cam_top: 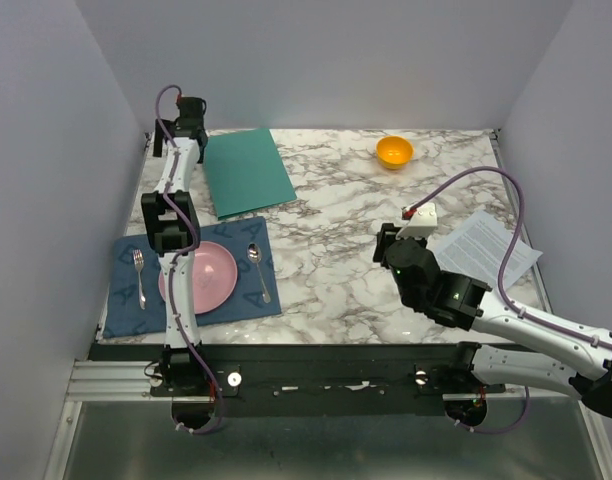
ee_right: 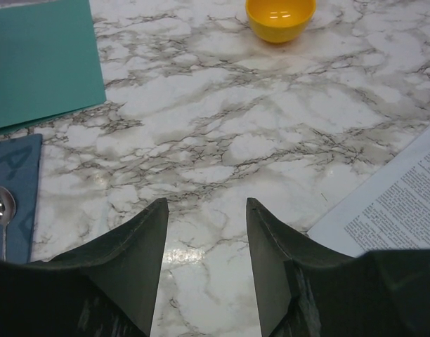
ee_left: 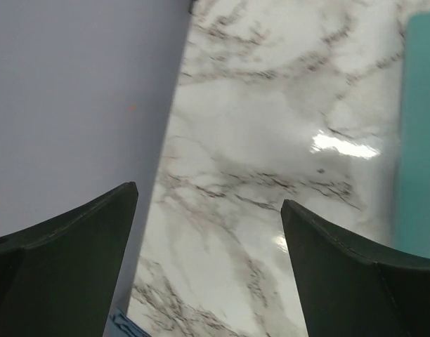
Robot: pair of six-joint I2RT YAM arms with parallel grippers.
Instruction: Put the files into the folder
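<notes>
The teal-green folder (cam_top: 247, 170) lies closed and flat at the back left of the marble table; it also shows in the right wrist view (ee_right: 39, 60) and the left wrist view (ee_left: 420, 133). The files (cam_top: 486, 247), white printed sheets, lie at the right edge, partly under my right arm; a corner shows in the right wrist view (ee_right: 398, 203). My left gripper (cam_top: 176, 140) is open and empty at the back left, beside the folder's left edge near the wall. My right gripper (cam_top: 386, 247) is open and empty over bare marble, left of the files.
An orange bowl (cam_top: 394, 151) stands at the back centre. A dark blue placemat (cam_top: 191, 275) at the front left holds a pink plate (cam_top: 200, 277), a fork (cam_top: 139, 274) and a spoon (cam_top: 257, 268). White walls close in the left, back and right sides.
</notes>
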